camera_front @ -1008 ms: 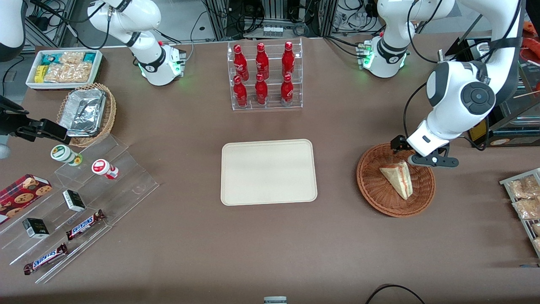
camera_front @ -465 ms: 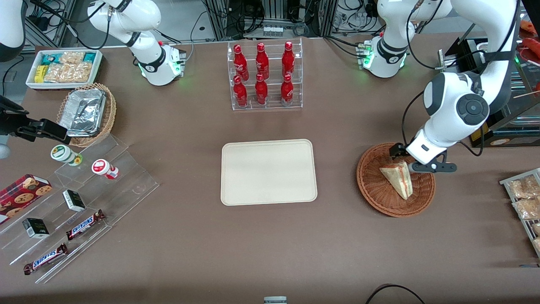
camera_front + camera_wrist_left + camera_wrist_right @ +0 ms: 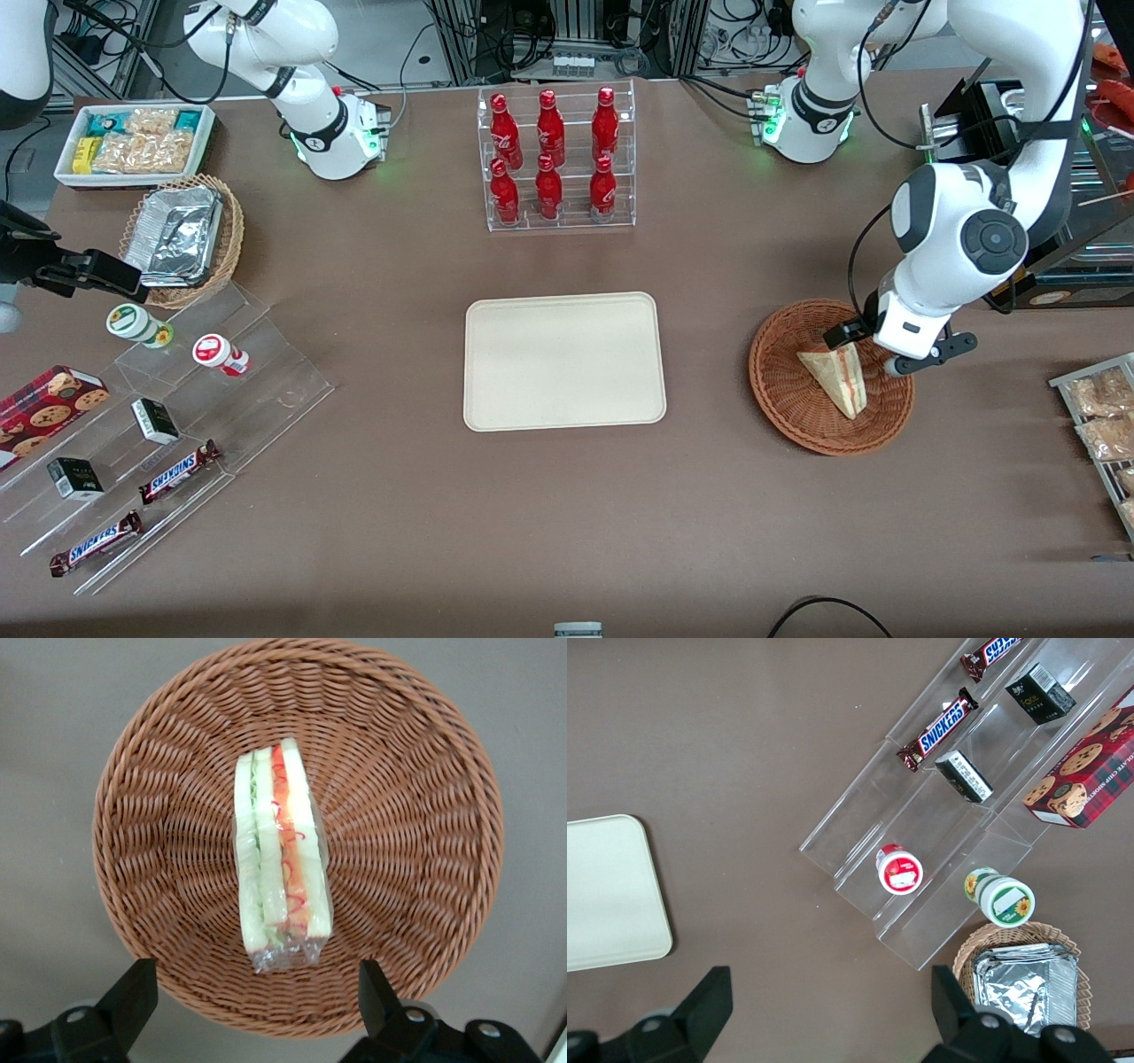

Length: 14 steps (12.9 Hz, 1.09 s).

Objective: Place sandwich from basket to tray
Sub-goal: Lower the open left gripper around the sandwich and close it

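The sandwich (image 3: 837, 379) (image 3: 279, 855), a clear-wrapped pale wedge with red, orange and green filling, lies in the round reddish-brown basket (image 3: 784, 394) (image 3: 416, 815) toward the working arm's end of the table. My gripper (image 3: 873, 347) (image 3: 257, 997) hangs open just above the basket's part farthest from the front camera, over the sandwich's wide end. Its fingers (image 3: 133, 992) stand wide apart with nothing between them. The cream tray (image 3: 564, 361) (image 3: 607, 890) lies flat at mid-table, with nothing on it.
A clear rack of red bottles (image 3: 556, 159) stands farther from the front camera than the tray. Toward the parked arm's end are a clear stepped shelf (image 3: 168, 416) with snacks, a tan basket of foil trays (image 3: 182, 237) and a white snack bin (image 3: 135, 142).
My gripper has come down and moved nearer the front camera, from above the basket's rim to over the sandwich's wide end. The sandwich has not moved.
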Available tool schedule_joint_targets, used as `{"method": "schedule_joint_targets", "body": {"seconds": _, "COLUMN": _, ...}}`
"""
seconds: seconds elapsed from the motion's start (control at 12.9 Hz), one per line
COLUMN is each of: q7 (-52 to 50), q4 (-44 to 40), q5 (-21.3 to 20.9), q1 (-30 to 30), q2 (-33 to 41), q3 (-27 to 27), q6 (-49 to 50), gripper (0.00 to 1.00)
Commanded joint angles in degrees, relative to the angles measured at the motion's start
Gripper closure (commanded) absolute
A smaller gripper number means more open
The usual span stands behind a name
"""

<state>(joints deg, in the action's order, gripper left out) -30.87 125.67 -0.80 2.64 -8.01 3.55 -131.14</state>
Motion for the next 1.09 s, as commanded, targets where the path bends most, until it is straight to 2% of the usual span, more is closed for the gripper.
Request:
{"method": "schedule_joint_targets", "body": {"seconds": 0.0, "q7": -8.1, "q4": -0.4, "q5": 0.5, "q1": 0.4, "q2": -2.0, "q3": 0.1, "q6": -3.0, "gripper": 0.0}}
{"method": "schedule_joint_targets", "body": {"seconds": 0.16, "q7": -11.7, "q4": -2.0, "q5": 0.5, "q1": 0.5, "q2": -3.3, "q3": 0.3, "q6": -2.5, "gripper": 0.0}}
{"method": "schedule_joint_targets", "body": {"seconds": 0.85, "q7": -10.8, "q4": -4.9, "q5": -0.5, "q1": 1.1, "q2": -8.3, "q3": 0.5, "q6": -3.2, "gripper": 0.0}}
{"method": "schedule_joint_targets", "body": {"seconds": 1.01, "q7": -10.8, "q4": -5.8, "q5": -2.0, "q1": 0.8, "q2": -9.6, "q3": 0.4, "q6": -3.2, "gripper": 0.0}}
